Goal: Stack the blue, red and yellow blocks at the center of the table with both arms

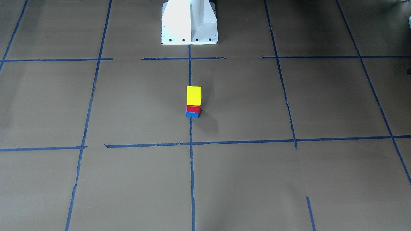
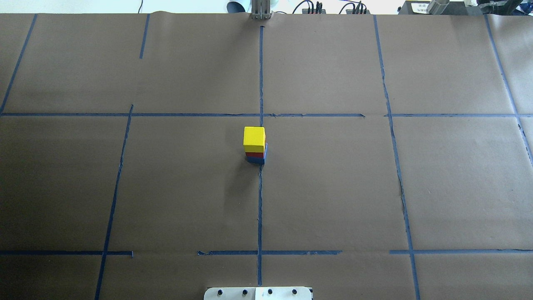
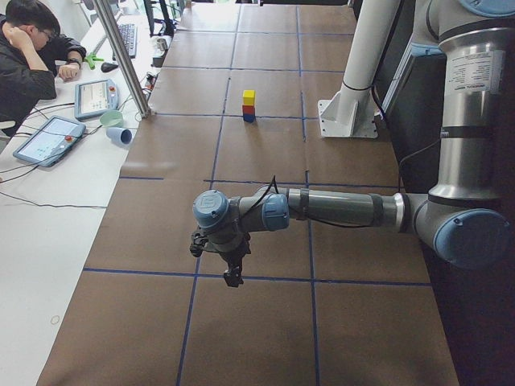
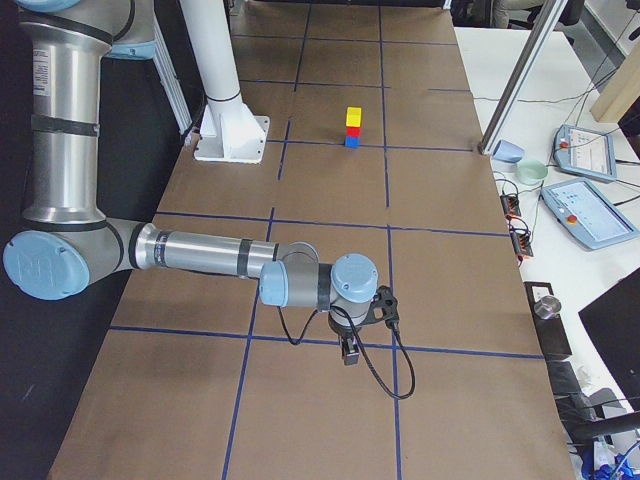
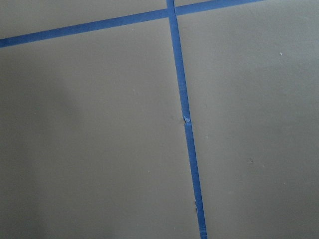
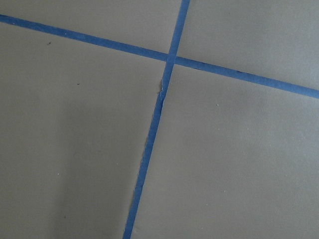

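A stack stands at the table's centre on the blue tape line: the blue block (image 1: 192,114) at the bottom, the red block (image 1: 193,109) on it, the yellow block (image 1: 194,95) on top. The stack also shows in the overhead view (image 2: 254,139) and both side views (image 3: 249,98) (image 4: 353,117). My left gripper (image 3: 232,276) hangs over the table far from the stack, toward the table's left end. My right gripper (image 4: 350,352) hangs far from it toward the right end. Both show only in the side views, so I cannot tell if they are open or shut. The wrist views show only paper and tape.
The robot's white base (image 1: 189,22) stands behind the stack. A metal post (image 3: 125,60) rises at the table's far edge. A person (image 3: 32,56) sits at a side desk with tablets (image 3: 50,138) and cups (image 3: 119,134).
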`<act>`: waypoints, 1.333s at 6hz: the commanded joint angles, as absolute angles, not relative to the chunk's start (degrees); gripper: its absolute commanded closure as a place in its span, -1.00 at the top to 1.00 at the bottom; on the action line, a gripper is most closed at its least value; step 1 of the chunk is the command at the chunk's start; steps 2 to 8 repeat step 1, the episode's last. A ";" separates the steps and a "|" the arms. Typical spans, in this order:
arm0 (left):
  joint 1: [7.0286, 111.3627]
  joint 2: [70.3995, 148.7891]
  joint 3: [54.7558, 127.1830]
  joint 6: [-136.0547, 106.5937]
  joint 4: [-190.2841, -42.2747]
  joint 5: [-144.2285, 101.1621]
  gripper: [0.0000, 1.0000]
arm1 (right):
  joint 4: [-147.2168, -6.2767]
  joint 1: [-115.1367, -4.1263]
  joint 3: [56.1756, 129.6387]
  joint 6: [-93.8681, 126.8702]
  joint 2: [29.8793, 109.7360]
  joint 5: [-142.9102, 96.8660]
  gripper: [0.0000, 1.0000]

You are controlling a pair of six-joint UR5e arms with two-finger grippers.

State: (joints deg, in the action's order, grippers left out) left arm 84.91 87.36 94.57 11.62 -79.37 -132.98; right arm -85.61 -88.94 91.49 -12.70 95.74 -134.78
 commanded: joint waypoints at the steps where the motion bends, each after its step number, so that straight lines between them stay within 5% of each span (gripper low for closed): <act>1: 84.90 87.36 94.57 11.60 -79.37 -132.98 1.00 | -85.61 -88.95 91.41 -12.74 95.71 -134.82 1.00; 8: 84.90 87.36 94.57 11.60 -79.37 -132.98 1.00 | -85.61 -88.95 91.41 -12.74 95.71 -134.82 1.00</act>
